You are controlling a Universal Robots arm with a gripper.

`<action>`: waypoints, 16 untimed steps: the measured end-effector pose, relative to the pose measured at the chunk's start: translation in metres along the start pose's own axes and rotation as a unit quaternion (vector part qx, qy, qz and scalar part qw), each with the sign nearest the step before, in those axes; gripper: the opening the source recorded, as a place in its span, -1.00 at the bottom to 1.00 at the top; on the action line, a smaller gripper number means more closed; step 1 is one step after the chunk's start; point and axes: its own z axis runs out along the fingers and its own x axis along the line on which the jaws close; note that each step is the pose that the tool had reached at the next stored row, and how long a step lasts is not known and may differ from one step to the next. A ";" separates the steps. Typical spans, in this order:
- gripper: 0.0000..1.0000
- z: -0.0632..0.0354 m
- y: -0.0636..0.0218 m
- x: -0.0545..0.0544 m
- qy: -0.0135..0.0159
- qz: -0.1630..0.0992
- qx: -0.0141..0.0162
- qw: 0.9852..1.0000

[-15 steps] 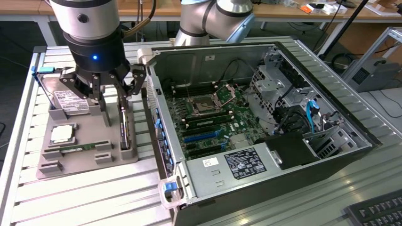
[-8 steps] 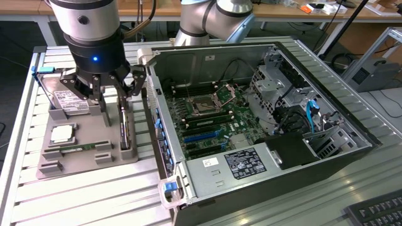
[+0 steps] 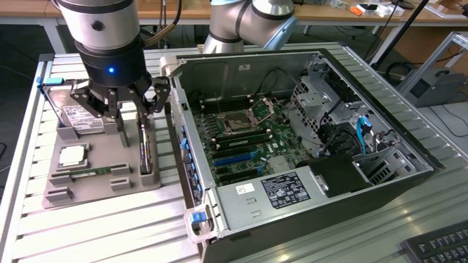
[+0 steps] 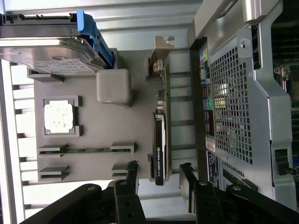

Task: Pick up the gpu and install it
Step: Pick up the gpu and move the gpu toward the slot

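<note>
- Ext view: shows claw [image 3: 123, 109] hung low over grey tray [image 3: 95, 189], at the tray side nearest the PC case [image 3: 234, 66].
- Finds gpu [image 3: 146, 156] stood on edge in a tray slot, just beside the case wall. Prob. parked upright to leave both flat faces free for a pinch from above.
- Reads claw as spread wide, nothing in it, no visible contact w/ the card.
- Places hard drive [image 3: 76, 112], CPU [image 3: 73, 156] and RAM stick [image 3: 91, 172] in separate nests toward the ext view's left. Prob. nested so to keep each part fixed and reachable w/o knocking a neighbour.
- Notes case on its side, panel off, mobo [image 3: 241, 137] facing up. Likely laid so for access to the slots from overhead.
- Wrist view: looks along gpu [image 4: 160, 154], thin edge up, metal bracket [image 4: 161, 53] at the end far from the claw.
- Has fingers [image 4: 132, 175] one each side of the card's near end, w/ a gap on both sides. Centred on the thin edge, prob. because only the broad faces offer grip area.
- Can't judge height above the card here; nothing clamped either way.
- Catches hard drive in blue caddy [image 4: 91, 32] across the tray, well apart from the claw, so out of the way.
</note>
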 end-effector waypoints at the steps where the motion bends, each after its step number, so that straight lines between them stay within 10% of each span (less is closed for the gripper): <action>1: -0.04 0.0002 -0.0001 0.000 0.000 0.000 0.000 1.000; 16: -0.04 0.0079 -0.0046 0.000 0.000 0.000 0.000 1.000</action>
